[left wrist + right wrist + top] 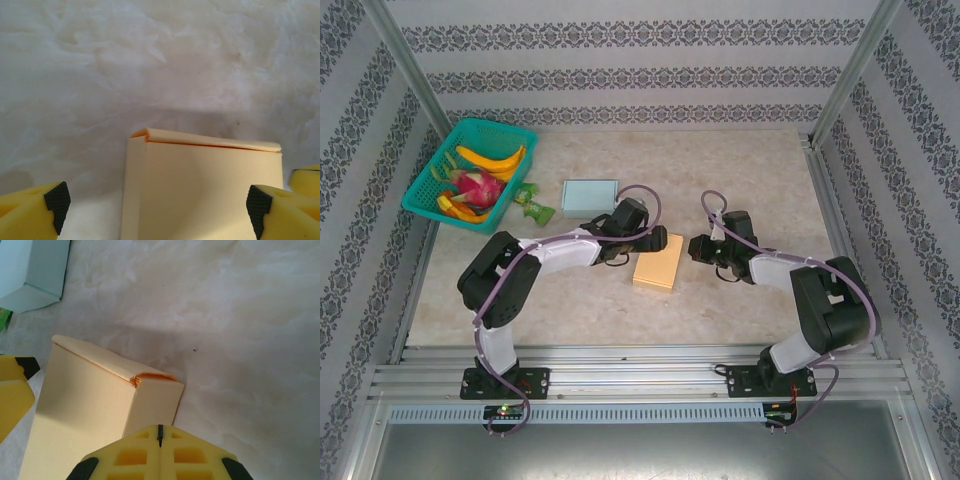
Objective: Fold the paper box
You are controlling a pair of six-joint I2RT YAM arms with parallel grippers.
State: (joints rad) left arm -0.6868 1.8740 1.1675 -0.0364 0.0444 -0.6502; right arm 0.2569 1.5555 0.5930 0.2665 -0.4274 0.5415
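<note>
Your pale orange cardboard box (658,262) lies mid-surface, between both hands. The left hand (157,205) is wide open, its pads astride the box. The right hand (160,434) is closed, with its tip seemingly touching the box's right wall. The tucked end flap (210,141) looks slightly lifted at one corner. Brace with the right hand and press that seam flat gently, as thin card probably creases.

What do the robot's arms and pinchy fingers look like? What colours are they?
The left arm and the right arm both have chunky black joints with white shells between them. A thin purplish cable loops along each one. The left gripper and right gripper have bright yellow fingers with black pads. Both arms stand on small black bases.
</note>
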